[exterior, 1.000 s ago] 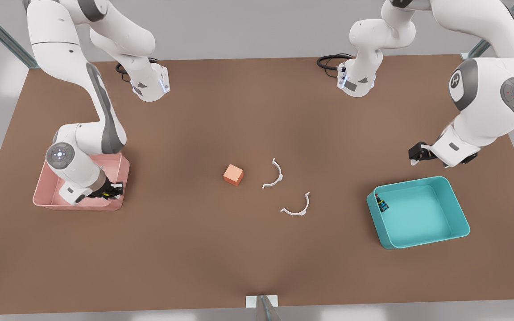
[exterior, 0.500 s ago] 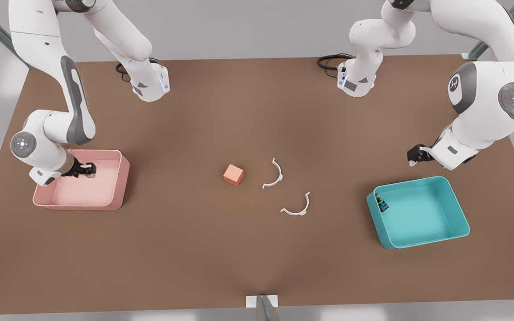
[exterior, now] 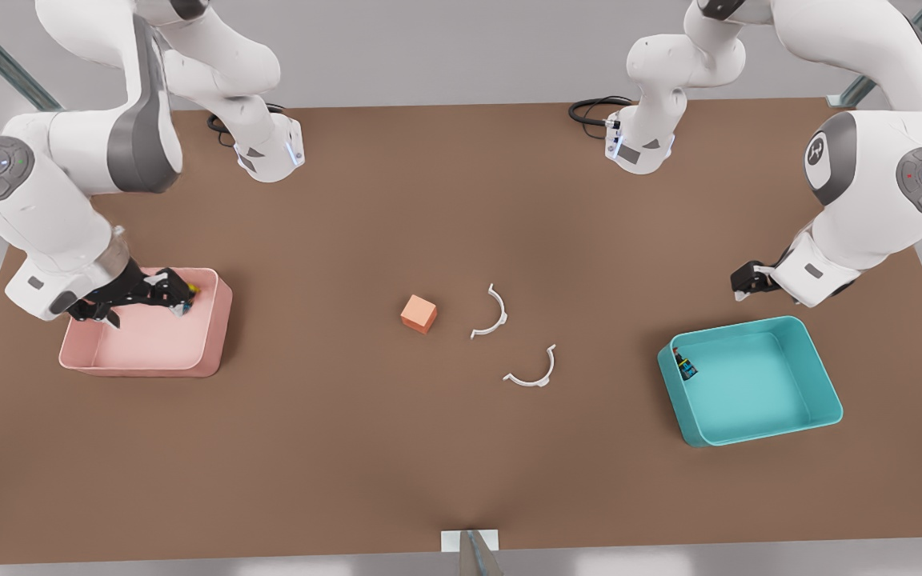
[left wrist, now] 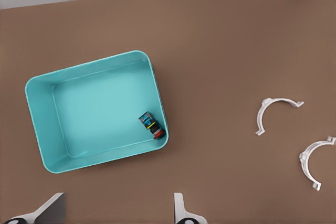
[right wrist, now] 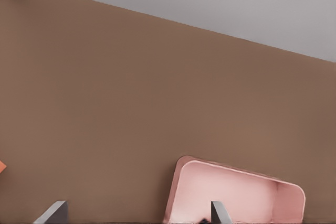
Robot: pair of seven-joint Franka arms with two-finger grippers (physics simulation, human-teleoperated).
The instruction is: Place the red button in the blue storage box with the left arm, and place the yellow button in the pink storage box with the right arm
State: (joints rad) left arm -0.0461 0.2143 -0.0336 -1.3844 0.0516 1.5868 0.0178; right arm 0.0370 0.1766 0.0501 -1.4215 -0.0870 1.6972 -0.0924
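The brown worktop [exterior: 349,448] carries everything, and the orange cube [exterior: 418,313] near its middle serves as the marker. Far to the front view's left of the cube sits the pink storage box [exterior: 141,370]. About as far to the cube's other side, and a little nearer the camera, sits the blue storage box [exterior: 757,433]. The right tool [exterior: 177,298] hangs high over the pink box's corner nearest the cube, and in the right wrist view its fingers stand spread wide with nothing between them. The left tool [exterior: 743,286] hovers just beyond the blue box, on the side away from the camera, and its fingers are likewise spread apart and empty. Two white half-ring clips [exterior: 491,314] lie close to the cube on the side toward the blue box. The red button [exterior: 686,365] lies inside the blue box against the wall that faces the cube. The yellow button [exterior: 191,293] shows as a small speck at the right tool's tips, inside the pink box's cube-side corner. Both placings look done, so this appears to be just after the release of the second button. The next move likely calls for the right arm to move away from above the box, while the left arm waits.
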